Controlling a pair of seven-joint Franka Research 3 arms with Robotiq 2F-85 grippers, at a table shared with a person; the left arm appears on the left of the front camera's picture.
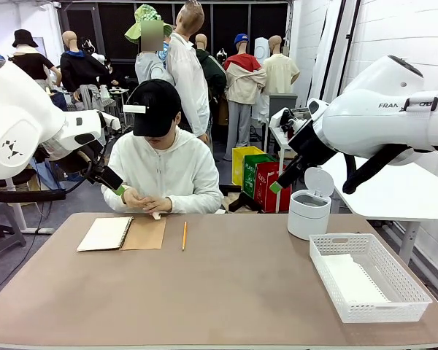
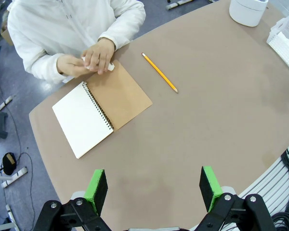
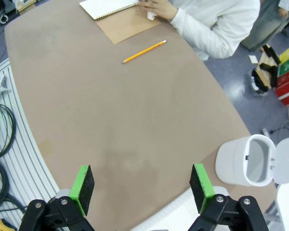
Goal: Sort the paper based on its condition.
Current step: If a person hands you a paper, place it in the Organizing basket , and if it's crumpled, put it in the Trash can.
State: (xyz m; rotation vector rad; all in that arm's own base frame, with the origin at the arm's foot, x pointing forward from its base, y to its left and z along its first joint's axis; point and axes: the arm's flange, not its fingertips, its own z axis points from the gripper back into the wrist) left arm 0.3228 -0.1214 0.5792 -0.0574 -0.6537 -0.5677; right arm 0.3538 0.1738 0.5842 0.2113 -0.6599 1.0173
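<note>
The person at the far side holds a small white piece of paper [image 1: 155, 214] [image 2: 109, 67] [image 3: 151, 15] in both hands [image 2: 93, 57], just past the open spiral notebook [image 1: 104, 233] [image 2: 82, 118]. A flat white sheet [image 1: 352, 280] seems to lie in the white basket [image 1: 394, 281]. My left gripper [image 1: 114, 182] [image 2: 153, 190] hangs open high above the table's left side, holding nothing. On the other side my right gripper [image 1: 281, 181] [image 3: 142, 187] is also open and bare, up in the air near the bin.
The notebook's brown cover [image 1: 145, 233] [image 2: 124, 94] [image 3: 129, 25] is folded out flat. A yellow pencil [image 1: 183, 235] [image 2: 160, 72] [image 3: 144, 51] lies beside it. A white bin [image 1: 309, 212] [image 3: 249, 161] [image 2: 248, 10] stands with its lid up, behind the basket [image 2: 285, 41].
</note>
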